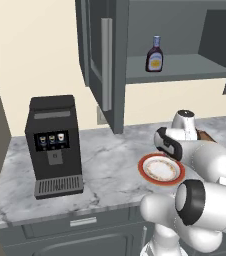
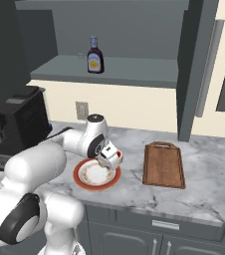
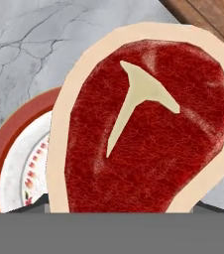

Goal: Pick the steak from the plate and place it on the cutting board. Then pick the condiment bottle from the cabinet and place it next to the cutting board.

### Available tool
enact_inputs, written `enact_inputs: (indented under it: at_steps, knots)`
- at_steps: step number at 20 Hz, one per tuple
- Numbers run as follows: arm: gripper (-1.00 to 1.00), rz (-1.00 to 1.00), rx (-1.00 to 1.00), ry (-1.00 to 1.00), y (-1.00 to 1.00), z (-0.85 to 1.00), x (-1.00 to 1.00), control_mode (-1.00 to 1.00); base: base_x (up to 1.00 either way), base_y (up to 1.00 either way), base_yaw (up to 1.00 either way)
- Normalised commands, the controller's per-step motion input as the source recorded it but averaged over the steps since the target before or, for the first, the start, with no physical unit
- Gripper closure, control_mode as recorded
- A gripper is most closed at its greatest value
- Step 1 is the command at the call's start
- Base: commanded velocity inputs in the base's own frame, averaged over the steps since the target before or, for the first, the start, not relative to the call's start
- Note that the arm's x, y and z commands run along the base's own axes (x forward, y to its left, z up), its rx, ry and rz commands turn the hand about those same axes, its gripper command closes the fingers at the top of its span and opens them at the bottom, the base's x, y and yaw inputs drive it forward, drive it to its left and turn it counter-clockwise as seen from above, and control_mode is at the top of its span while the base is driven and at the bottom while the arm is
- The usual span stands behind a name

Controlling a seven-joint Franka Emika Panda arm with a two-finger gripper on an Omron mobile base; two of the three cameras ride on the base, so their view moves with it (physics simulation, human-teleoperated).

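Above the plate [image 2: 84, 182], the end effector [image 2: 110, 160] grips the steak [image 3: 148, 129]; the condiment bottle [image 1: 155, 55] label is unreadable.

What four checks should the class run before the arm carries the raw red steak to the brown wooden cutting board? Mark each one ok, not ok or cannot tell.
1. Raw red steak with pale fat rim is lifted off the round red-rimmed plate: ok; the hand view shows it close up, with the plate beyond it.
2. Tool has a firm hold on the steak: cannot tell; the fingertips are hidden.
3. Brown wooden cutting board is free to receive it: ok.
4. Dark brown condiment bottle waits upright on the shelf of the open dark grey cabinet: ok.
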Motion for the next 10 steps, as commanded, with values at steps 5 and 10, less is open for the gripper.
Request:
enact_inputs:
  at_steps: [5,10]
  knots:
    - [1.00,-0.03,0.00,0.00,-0.27,0.08,0.00,-1.00,0.00,0.00,0.00]
    - [1.00,-0.04,0.00,0.00,-0.30,0.06,0.00,-1.00,0.00,0.00,0.00]
